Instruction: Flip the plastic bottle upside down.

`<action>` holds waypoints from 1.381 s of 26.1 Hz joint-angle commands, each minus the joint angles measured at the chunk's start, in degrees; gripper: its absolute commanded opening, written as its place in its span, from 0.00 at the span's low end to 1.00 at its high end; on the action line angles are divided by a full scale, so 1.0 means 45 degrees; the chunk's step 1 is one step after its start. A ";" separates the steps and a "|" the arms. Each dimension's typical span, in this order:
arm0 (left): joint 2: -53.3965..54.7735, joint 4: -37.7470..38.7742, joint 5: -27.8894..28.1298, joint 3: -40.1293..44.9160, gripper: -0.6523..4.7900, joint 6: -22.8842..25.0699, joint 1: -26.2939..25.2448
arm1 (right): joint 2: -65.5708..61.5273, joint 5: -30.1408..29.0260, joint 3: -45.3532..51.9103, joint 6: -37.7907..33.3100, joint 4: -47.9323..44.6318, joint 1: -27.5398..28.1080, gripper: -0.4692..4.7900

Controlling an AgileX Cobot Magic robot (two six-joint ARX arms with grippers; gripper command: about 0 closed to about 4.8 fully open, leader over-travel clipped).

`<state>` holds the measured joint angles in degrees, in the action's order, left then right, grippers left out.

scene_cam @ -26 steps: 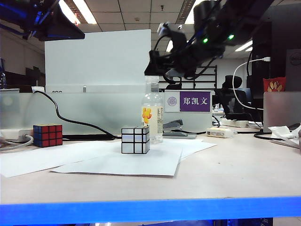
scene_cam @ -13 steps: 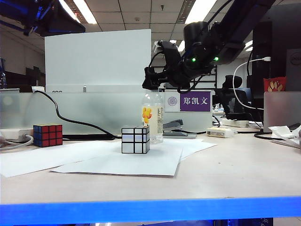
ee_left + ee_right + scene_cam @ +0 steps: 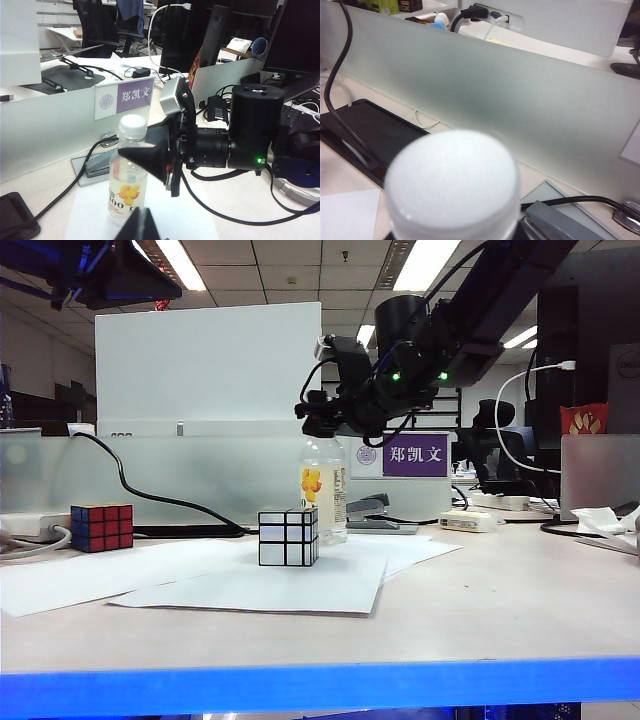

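Note:
The plastic bottle (image 3: 323, 485) stands upright on white paper behind a silver cube; it is clear with a cream label and a yellow-orange picture (image 3: 127, 192). My right gripper (image 3: 317, 423) has come down over its top, one jaw on each side of the neck. One black finger (image 3: 150, 159) lies across the bottle's shoulder just below the white cap (image 3: 133, 126). The cap (image 3: 452, 185) fills the right wrist view and hides the fingers, so the grip itself does not show. My left gripper (image 3: 138, 226) is shut and empty, held high at the left (image 3: 100, 280), looking across at the bottle.
A silver mirror cube (image 3: 288, 537) stands right in front of the bottle. A coloured cube (image 3: 101, 527) sits at the left by a black cable (image 3: 150, 495). A stapler (image 3: 370, 515) and a purple nameplate (image 3: 413, 454) are behind, against the frosted partition (image 3: 200, 475).
The right arm swung down and to the left, bringing its gripper from above the bottle onto the cap and neck. The bottle and the cubes stayed put.

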<state>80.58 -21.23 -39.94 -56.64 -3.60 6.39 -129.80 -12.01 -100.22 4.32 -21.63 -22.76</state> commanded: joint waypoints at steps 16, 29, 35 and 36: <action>-0.0044 -0.3546 -0.2035 -0.0097 0.11 -0.3444 0.0015 | 0.5639 -0.0155 0.0010 -0.0806 0.3905 0.0136 0.07; -0.0107 -1.2891 -0.6994 -0.0136 0.11 -1.0015 -0.0005 | 1.1774 -0.5858 0.0063 -0.6965 0.8816 0.0899 0.07; -0.1088 -1.3833 -0.9612 -0.0272 0.11 -1.0540 -0.0529 | 1.2590 -0.6693 0.0063 -1.0137 0.8937 0.0903 0.07; -0.1307 -1.3833 -0.9612 -0.0287 0.11 -1.0535 -0.0641 | 1.2551 -0.6664 0.0078 -1.0647 0.8791 0.0903 0.07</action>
<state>75.61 -81.45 -82.83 -57.60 -50.85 3.77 -73.34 -41.89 -99.74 -40.18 19.51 -18.70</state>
